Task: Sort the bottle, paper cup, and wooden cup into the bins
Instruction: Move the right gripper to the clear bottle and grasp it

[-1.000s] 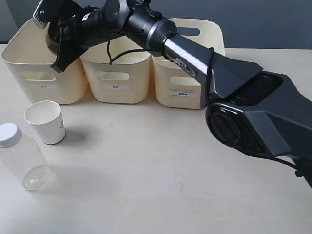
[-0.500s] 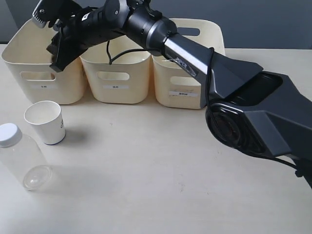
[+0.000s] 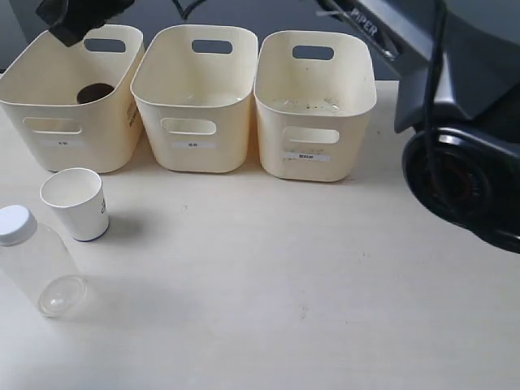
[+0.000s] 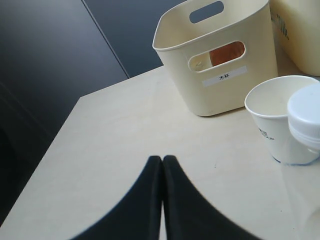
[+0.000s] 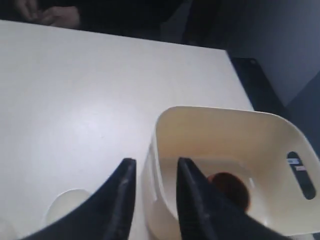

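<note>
The wooden cup (image 3: 95, 93) sits inside the left bin (image 3: 49, 154), dark brown against the cream floor. My right gripper (image 5: 156, 162) hangs open above that bin's rim (image 5: 220, 112), holding nothing, with the wooden cup (image 5: 231, 185) below it. Only the tip of the right gripper (image 3: 69, 24) shows at the exterior view's top left. The white paper cup (image 3: 75, 203) stands upright in front of the left bin, the clear bottle (image 3: 32, 260) beside it. My left gripper (image 4: 162, 159) is shut and empty over the table, near the paper cup (image 4: 277, 117) and the bottle's cap (image 4: 306, 112).
The middle bin (image 3: 195, 150) and the right bin (image 3: 357, 122) stand in a row beside the left one. The right arm's black links and elbow fill the upper right. The table's edge (image 4: 75, 107) drops off beyond the left bin.
The right arm has lifted up and away from over the left bin, out of most of the exterior view. The wooden cup now rests in that bin.
</note>
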